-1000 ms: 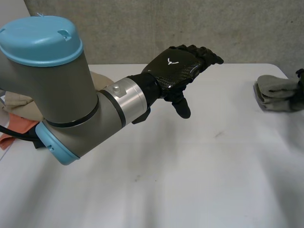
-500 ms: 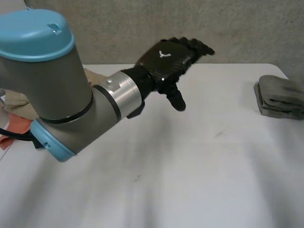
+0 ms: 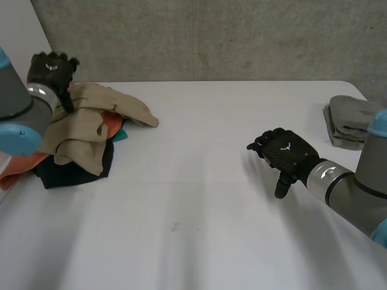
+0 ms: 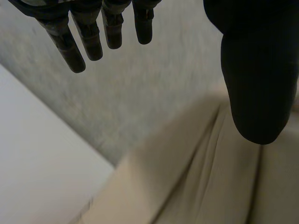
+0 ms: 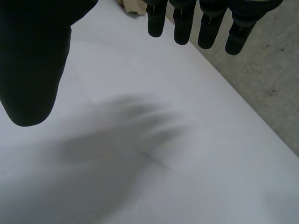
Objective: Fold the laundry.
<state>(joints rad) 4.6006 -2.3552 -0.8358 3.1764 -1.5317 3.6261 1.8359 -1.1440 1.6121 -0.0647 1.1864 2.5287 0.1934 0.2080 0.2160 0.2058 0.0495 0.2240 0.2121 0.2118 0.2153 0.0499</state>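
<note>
Head view, from the left: the left hand (image 3: 51,69) sits at the far left corner of the counter (image 3: 199,205), at the far edge of a loose heap of laundry. Whether it touches the heap cannot be told from here. A beige garment (image 3: 91,124) lies rumpled on top of the heap, one part trailing right across the counter. An orange cloth (image 3: 18,170) pokes out at the left under it, a dark cloth (image 3: 72,172) lies on the near side, and a bit of teal cloth (image 3: 123,134) shows at the right of the heap.

In the left wrist view the fingers (image 4: 93,32) are straight and the thumb (image 4: 257,84) stands well apart from them. They grip nothing, and the beige garment (image 4: 196,186) lies under the palm.

The middle of the counter is bare white. Right of it, the right hand (image 3: 285,154) hovers palm down over the counter, well apart from the heap. Its own wrist view shows the fingers (image 5: 184,23) straight and the thumb (image 5: 32,70) spread wide, holding nothing, with the counter (image 5: 196,149) below.

At the far right edge lies a folded grey cloth (image 3: 351,124), apart from the right hand.
</note>
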